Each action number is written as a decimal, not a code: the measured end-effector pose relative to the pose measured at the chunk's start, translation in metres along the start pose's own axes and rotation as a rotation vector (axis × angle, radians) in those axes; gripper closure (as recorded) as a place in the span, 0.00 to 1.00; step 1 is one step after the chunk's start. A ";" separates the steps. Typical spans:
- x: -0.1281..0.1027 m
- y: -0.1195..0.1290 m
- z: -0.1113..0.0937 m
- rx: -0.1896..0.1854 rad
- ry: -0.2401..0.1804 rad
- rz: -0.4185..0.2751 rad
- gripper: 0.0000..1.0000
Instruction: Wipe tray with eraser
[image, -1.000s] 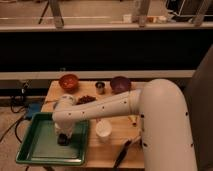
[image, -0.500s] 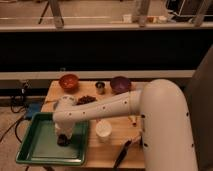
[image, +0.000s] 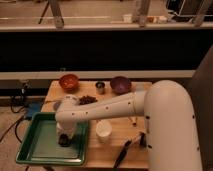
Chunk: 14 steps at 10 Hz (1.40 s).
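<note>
The green tray (image: 37, 145) lies at the front left of the wooden table. My white arm reaches from the right across the table down into the tray. My gripper (image: 64, 137) points down over the tray's right part. A small dark block, the eraser (image: 64, 141), sits at its tip on the tray floor.
An orange bowl (image: 69, 81), a small metal cup (image: 100, 87) and a purple bowl (image: 120, 84) stand at the back. A brown pile (image: 88, 100) lies mid-table. A white cup (image: 104, 129) stands right of the tray. A black long-handled tool (image: 125, 150) lies at the front right.
</note>
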<state>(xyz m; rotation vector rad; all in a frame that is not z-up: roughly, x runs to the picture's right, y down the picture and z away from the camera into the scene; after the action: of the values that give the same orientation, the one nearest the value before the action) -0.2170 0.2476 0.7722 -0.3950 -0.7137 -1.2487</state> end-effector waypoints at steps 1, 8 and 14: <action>-0.001 0.006 -0.005 0.002 0.004 0.009 1.00; -0.022 0.036 -0.021 0.004 0.021 0.027 1.00; -0.064 0.026 -0.014 0.015 0.004 -0.023 1.00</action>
<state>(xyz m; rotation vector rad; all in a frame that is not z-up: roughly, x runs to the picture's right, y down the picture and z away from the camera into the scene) -0.1982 0.2925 0.7213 -0.3721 -0.7257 -1.2647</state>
